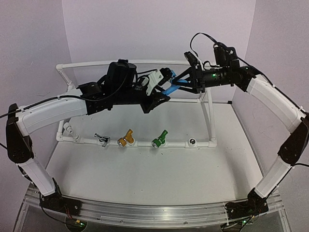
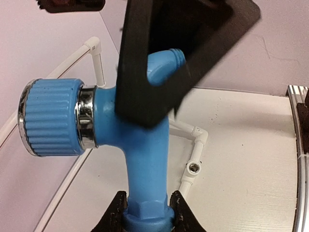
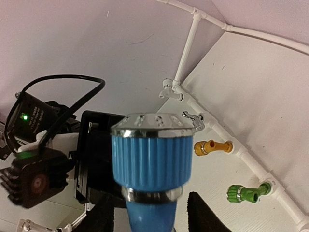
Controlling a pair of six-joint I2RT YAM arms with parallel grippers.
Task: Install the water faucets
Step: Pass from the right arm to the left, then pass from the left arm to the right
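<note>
High above the table, the blue faucet hangs between the two arms. My left gripper is shut on its hexagonal base, a finger pressed on each side. The ribbed blue knob points left and the threaded spout points away. My right gripper stands open around the stem below the knob, with a gap showing beside its right finger. The silver faucet, the yellow one and the green one sit in the front pipe.
The white PVC pipe frame runs across the table, with uprights and a rear rail behind the grippers. An empty metal-lined socket sits right of the green faucet and shows below the blue one. Purple walls close in behind.
</note>
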